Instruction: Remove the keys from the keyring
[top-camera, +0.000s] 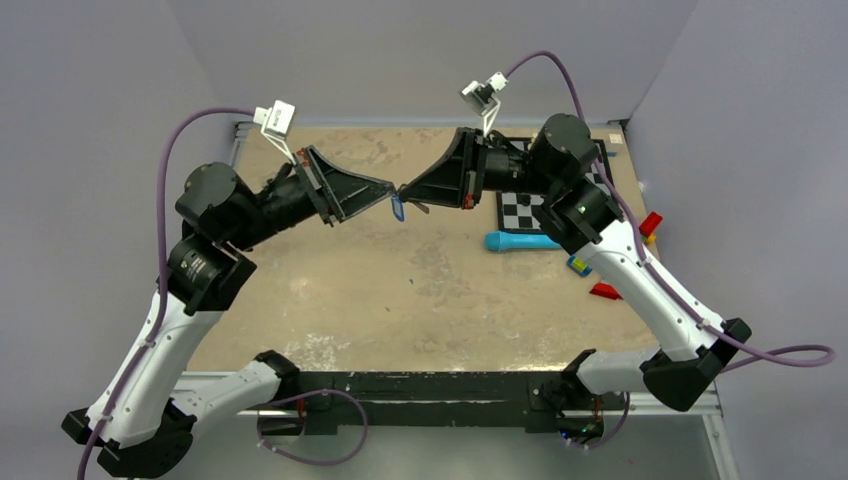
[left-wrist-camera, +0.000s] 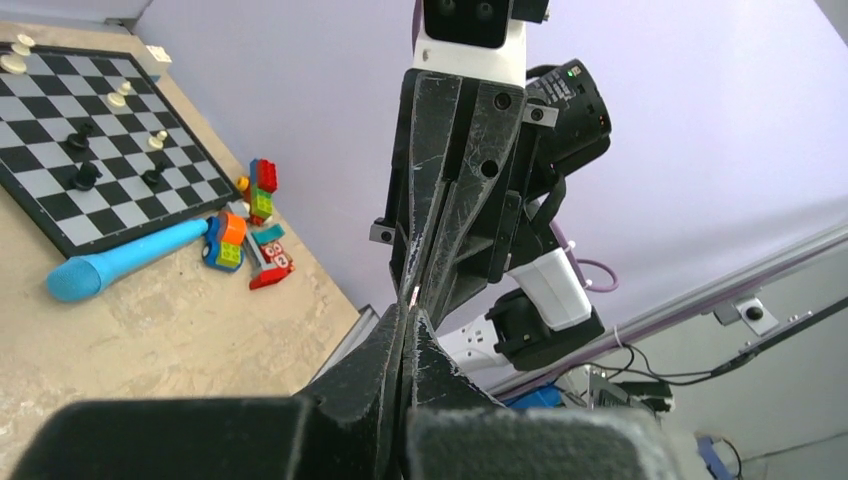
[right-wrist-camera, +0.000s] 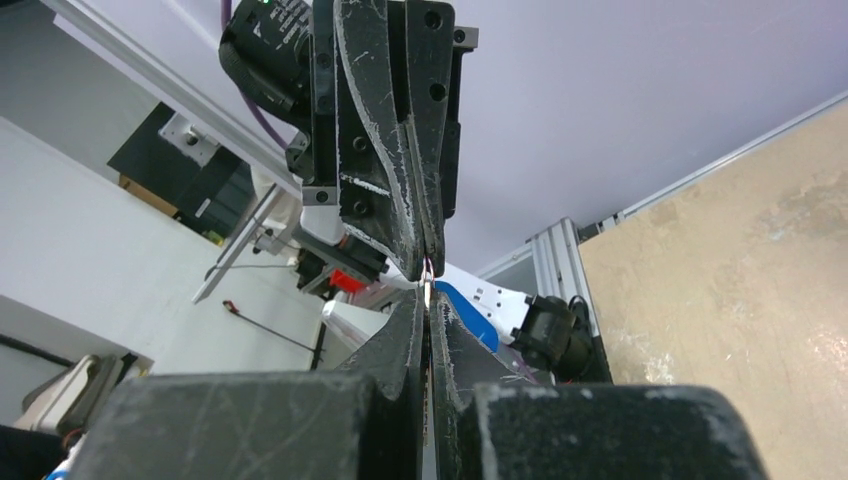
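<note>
My left gripper (top-camera: 388, 188) and right gripper (top-camera: 406, 190) meet tip to tip above the middle of the table, both shut. The keys' bright blue oval piece (top-camera: 397, 208) hangs just under the two tips, and a small dark metal bit (top-camera: 420, 207) hangs under the right fingers. In the left wrist view my left gripper (left-wrist-camera: 408, 312) is shut, and a thin bright metal sliver (left-wrist-camera: 414, 294) shows between the right fingers facing it. In the right wrist view my right gripper (right-wrist-camera: 427, 296) is shut on a thin metal strip, with the blue piece (right-wrist-camera: 470, 312) just behind it.
A chessboard (top-camera: 530, 205) with pieces lies at the back right. A long light-blue tube tool (top-camera: 520, 241) lies in front of it. A small blue-and-yellow block (top-camera: 578, 265) and red bricks (top-camera: 605, 291) lie near the right edge. The tan table (top-camera: 380, 290) sits far below the grippers.
</note>
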